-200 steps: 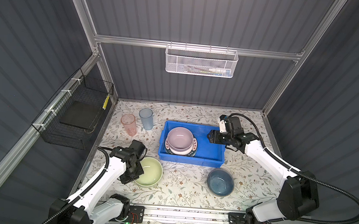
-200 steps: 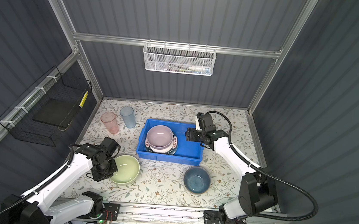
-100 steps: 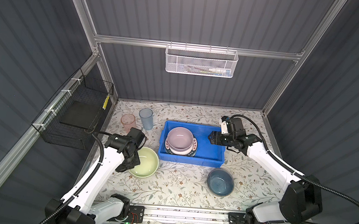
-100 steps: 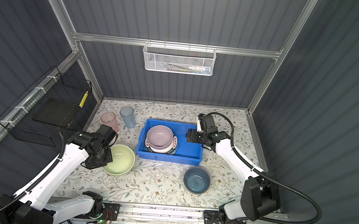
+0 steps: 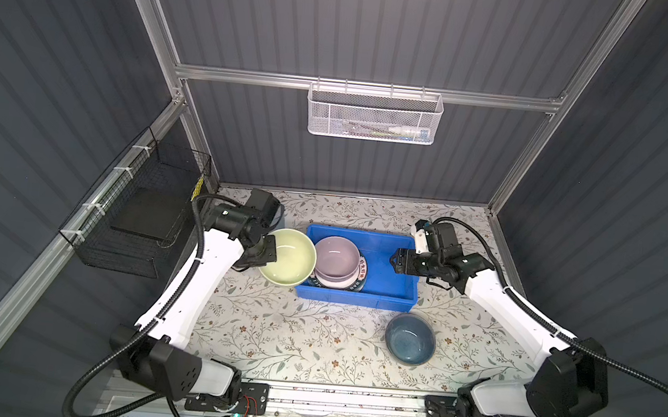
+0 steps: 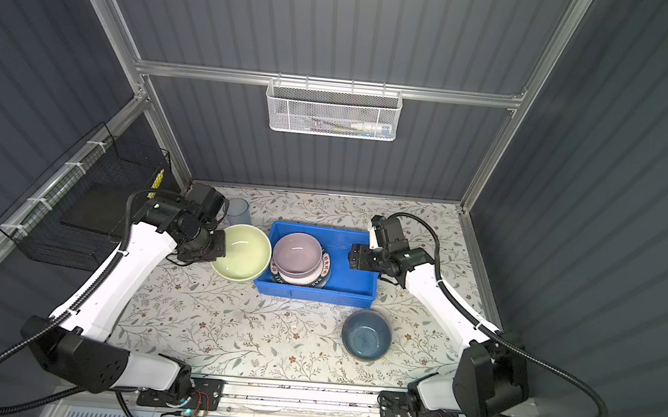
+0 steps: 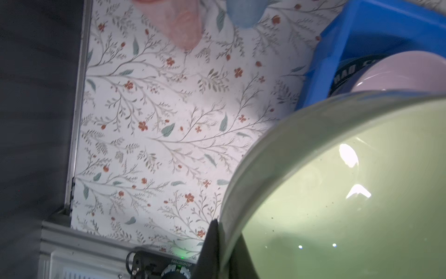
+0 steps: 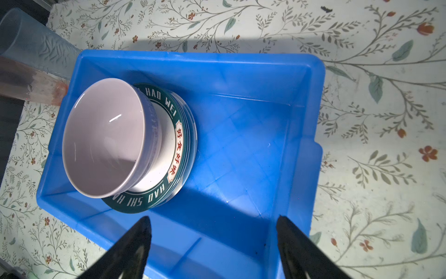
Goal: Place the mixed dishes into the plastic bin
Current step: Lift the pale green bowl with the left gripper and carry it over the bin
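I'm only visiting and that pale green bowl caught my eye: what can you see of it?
The green bowl is round, deep and pale green, glossy like glazed ceramic or hard plastic, and empty apart from tiny specks. The left gripper pinches its rim, one finger inside and one outside. It hangs mouth up, roughly level, apparently clear of the table, one edge overlapping the rim of the blue bin beside the pink bowl. Nothing else visibly touches it.
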Available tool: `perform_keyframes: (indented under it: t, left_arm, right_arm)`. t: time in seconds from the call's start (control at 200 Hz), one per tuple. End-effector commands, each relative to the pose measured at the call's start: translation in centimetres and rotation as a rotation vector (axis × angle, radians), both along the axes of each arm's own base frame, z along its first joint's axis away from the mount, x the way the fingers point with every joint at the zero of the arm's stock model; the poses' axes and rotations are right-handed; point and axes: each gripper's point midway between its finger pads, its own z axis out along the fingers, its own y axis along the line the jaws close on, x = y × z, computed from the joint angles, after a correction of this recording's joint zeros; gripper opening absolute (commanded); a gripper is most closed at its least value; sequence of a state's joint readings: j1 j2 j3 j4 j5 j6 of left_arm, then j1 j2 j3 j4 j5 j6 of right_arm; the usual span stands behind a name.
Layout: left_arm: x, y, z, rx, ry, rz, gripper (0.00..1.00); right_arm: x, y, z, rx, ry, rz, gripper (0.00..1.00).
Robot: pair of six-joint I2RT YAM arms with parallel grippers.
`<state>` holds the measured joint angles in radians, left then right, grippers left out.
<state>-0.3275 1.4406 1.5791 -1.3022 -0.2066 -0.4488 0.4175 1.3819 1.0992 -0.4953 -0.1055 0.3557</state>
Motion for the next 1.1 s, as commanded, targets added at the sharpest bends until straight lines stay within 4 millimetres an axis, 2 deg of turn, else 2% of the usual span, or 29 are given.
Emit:
perform_keyframes:
  t: [0.0, 0.21, 0.395, 0.745, 0.921, 1.096]
  left_arm:
    - [3.5, -3.0, 2.3, -0.085, -0.094, -0.131, 0.00]
    - [7.0, -6.6, 1.7, -0.190, -0.078, -0.231, 0.00]
    - [8.5, -9.7, 0.4, -0.312, -0.045, -0.300, 0.00]
    - [10.4, -11.9, -1.7, -0.354, 0.023, -0.317, 0.00]
    - [10.3, -13.3, -3.0, -0.289, 0.054, -0.351, 0.00]
    - [10.4, -13.8, -4.1, -0.229, 0.066, -0.354, 0.00]
  right_arm:
    - [-1.0, -0.9, 0.5, -0.017, 0.006, -0.008, 0.83]
    - [-2.2, -2.0, 0.7, -0.041, 0.012, -0.031, 0.83]
    - [-3.1, -2.9, 0.3, -0.051, 0.034, -0.061, 0.84]
    - [-3.8, -3.4, 0.4, -0.038, 0.036, -0.087, 0.85]
    - [-3.9, -3.5, 0.3, -0.033, 0.047, -0.102, 0.85]
    - [-4.0, -3.6, 0.7, -0.037, 0.048, -0.105, 0.85]
